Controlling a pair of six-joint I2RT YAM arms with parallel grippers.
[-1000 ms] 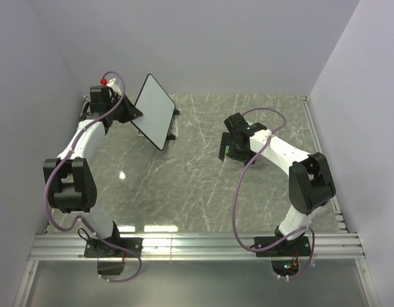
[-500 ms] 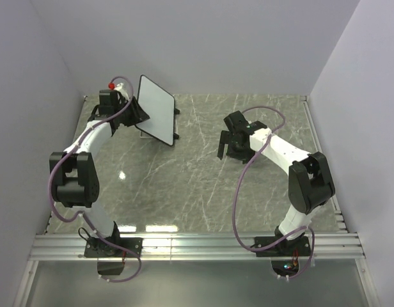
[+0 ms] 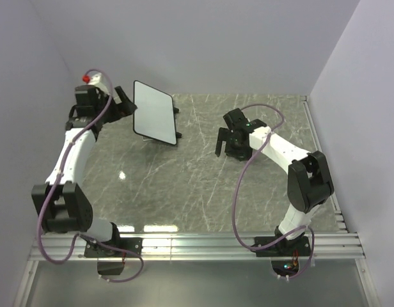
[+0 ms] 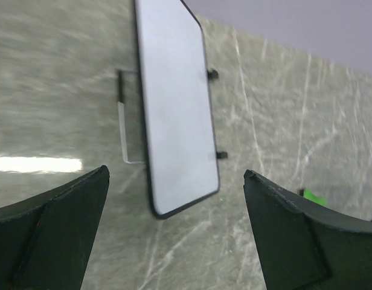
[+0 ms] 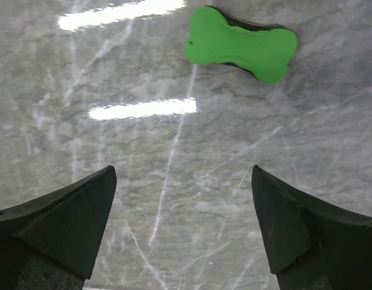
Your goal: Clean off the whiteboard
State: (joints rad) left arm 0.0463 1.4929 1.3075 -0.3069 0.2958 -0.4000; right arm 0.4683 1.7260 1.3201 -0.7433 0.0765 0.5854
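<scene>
Backed away from the whiteboard (image 3: 154, 113) it was touching a second ago, the left hand (image 3: 124, 102) now hangs just beside the board's left edge with a clear gap, while the right arm has barely shifted. Nearest the camera, both arm bases sit bolted to a ribbed metal rail (image 3: 197, 246) along the front of the tabletop (image 3: 184, 185), a glossy grey-green marbled slab that throws back bright streaks of the ceiling lights. Further in, on the right, the right hand (image 5: 183, 174) hovers low with its fingers spread wide and nothing between them; its wrist camera shows a green bone-shaped eraser (image 5: 240, 43) lying flat on the slab just ahead of the fingertips, and the hand is starting to draw up and away from it. Further back on the left, the left hand is likewise spread and empty, aimed at the board's face. The whiteboard stands at the far left of the tabletop on its own legs, leaning back and turned toward the middle, which would give the eraser a reachable face. No writing can be made out on it from either view. Plain pale lilac walls (image 3: 235, 45) close in the back and sides.
</scene>
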